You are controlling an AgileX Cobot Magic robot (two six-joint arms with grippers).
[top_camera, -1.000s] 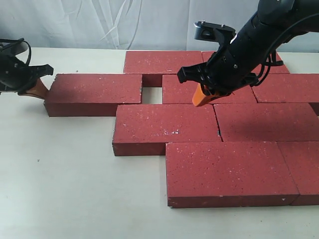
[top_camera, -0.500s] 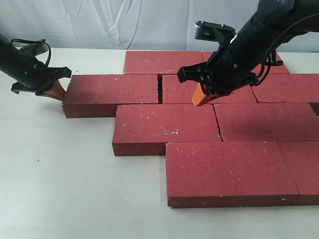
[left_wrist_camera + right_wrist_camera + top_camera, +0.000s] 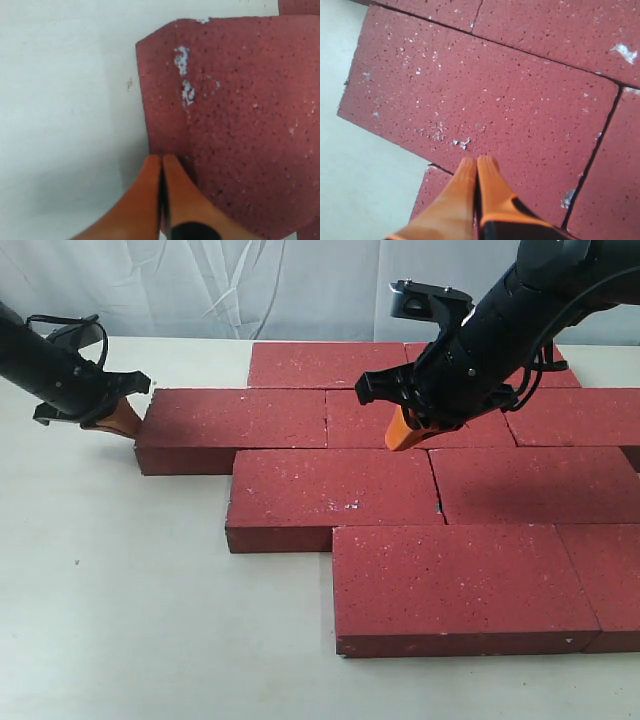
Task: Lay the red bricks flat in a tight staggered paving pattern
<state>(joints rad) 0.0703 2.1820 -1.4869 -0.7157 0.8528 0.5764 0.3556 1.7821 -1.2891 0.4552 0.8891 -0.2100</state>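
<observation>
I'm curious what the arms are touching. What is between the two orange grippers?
In the exterior view, one flat dark red paver brick and part of its neighbour lie between the left gripper and right gripper.

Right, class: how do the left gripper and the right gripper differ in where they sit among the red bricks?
The left gripper sits low at table level, outside the paving; the right gripper is above the paving's middle. The left gripper's tips meet the short end of the outermost brick; the right gripper's tips point down at the top face of an inner brick. Both are shut, with orange fingers.
</observation>
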